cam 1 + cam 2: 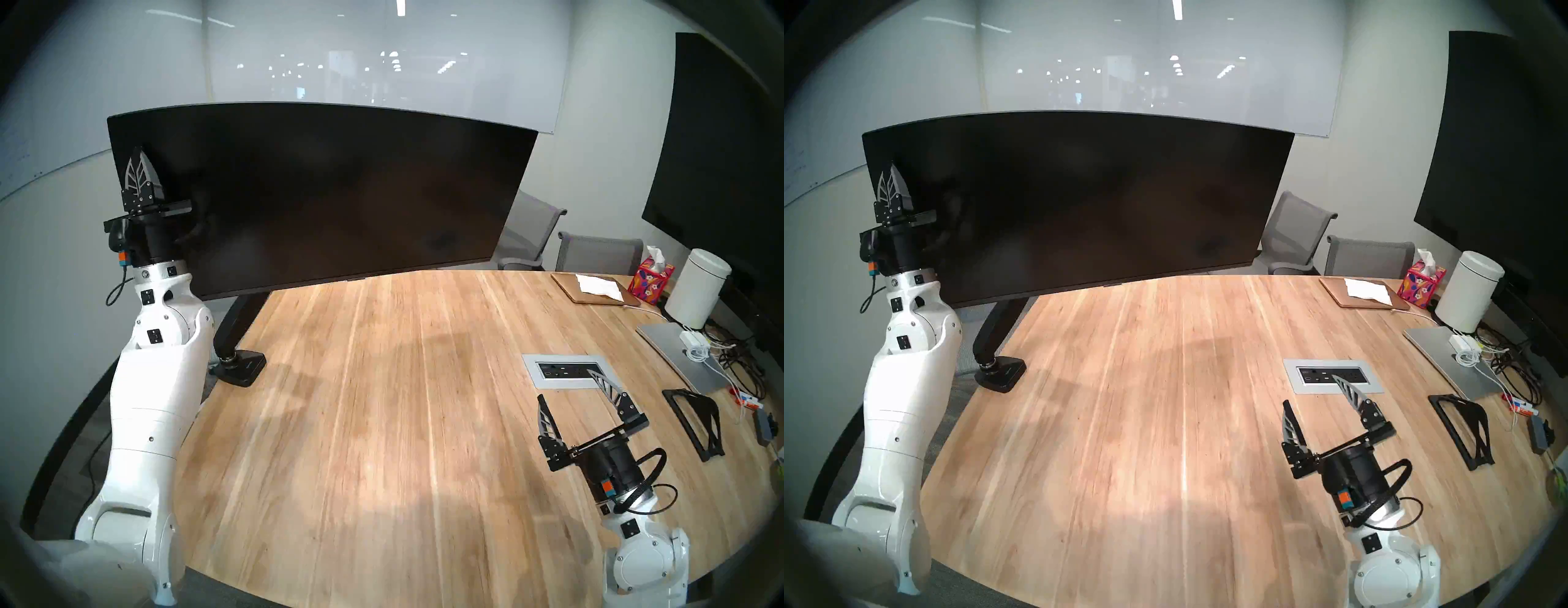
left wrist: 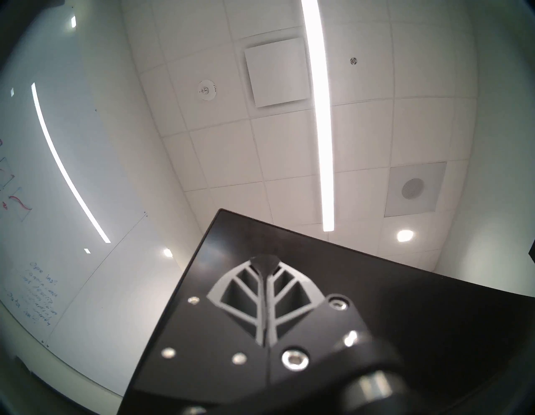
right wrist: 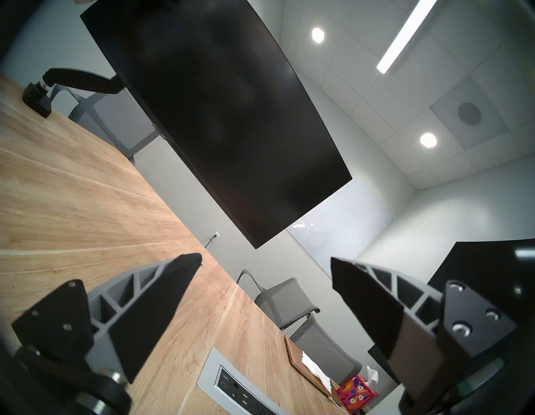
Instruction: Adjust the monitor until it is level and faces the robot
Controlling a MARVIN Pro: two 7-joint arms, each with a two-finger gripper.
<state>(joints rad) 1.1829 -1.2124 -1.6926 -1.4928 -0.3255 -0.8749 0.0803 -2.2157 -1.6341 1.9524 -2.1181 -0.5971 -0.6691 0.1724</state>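
The monitor (image 1: 322,191) (image 1: 1081,199) is a very wide black screen, dark, hanging over the wooden table's far left edge. Its black arm (image 1: 237,322) runs down to a clamp base (image 1: 242,367). The screen's right end looks smaller and further back than its left end. My left gripper (image 1: 139,153) (image 1: 892,167) is shut, holds nothing and points up in front of the screen's left part. In the left wrist view the left gripper (image 2: 265,260) lies close over the monitor (image 2: 390,304); I cannot tell if they touch. My right gripper (image 1: 566,385) (image 3: 265,258) stands open, low over the table.
A power outlet panel (image 1: 564,371) is set in the table just beyond my right gripper. At the right lie a black stand (image 1: 695,420), a laptop (image 1: 679,361), cables, a white canister (image 1: 700,293) and a tissue box (image 1: 651,282). A larger screen (image 1: 721,148) hangs on the right wall.
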